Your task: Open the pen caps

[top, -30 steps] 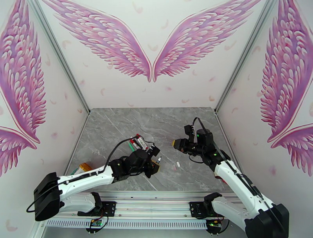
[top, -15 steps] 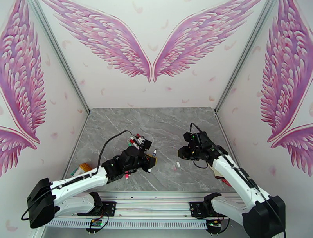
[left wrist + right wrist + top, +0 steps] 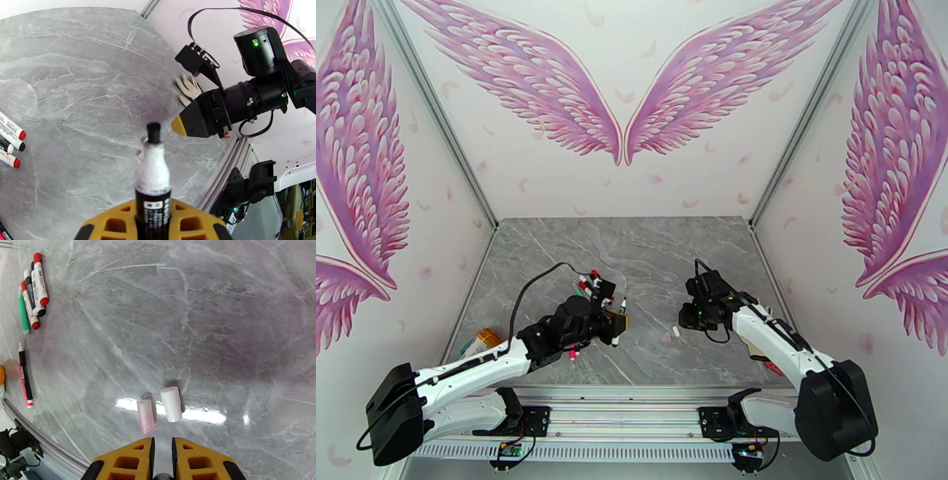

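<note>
At the bottom of the left wrist view, the left fingers (image 3: 126, 215) are clenched on a pen (image 3: 153, 185) that stands up between them. It has a black labelled barrel, a white neck and a bare black tip with no cap on it. Just behind the neck, a small pale cap (image 3: 140, 154) peeks out on the grey marble surface (image 3: 79, 79). Further up and right of centre, the right fingers (image 3: 185, 122) point their yellow end toward the pen tip, apart from it. At the left edge, capped pens (image 3: 10, 136) poke in with red and black ends.

At the bottom of the right wrist view, the right fingers (image 3: 144, 455) are pressed nearly together with nothing between them. Just beyond their tips, not touching them, lie a pinkish cap (image 3: 145, 416) and a white cap (image 3: 171, 404) side by side. Far off at the upper left sit the capped pens (image 3: 34, 283) with a green pen (image 3: 23, 311) beside them.

From above, the left fingers (image 3: 617, 319) hold the pen (image 3: 620, 309) left of centre. The right fingers (image 3: 686, 316) hang right of centre, with the white cap (image 3: 675, 331) just below them in the frame.
</note>
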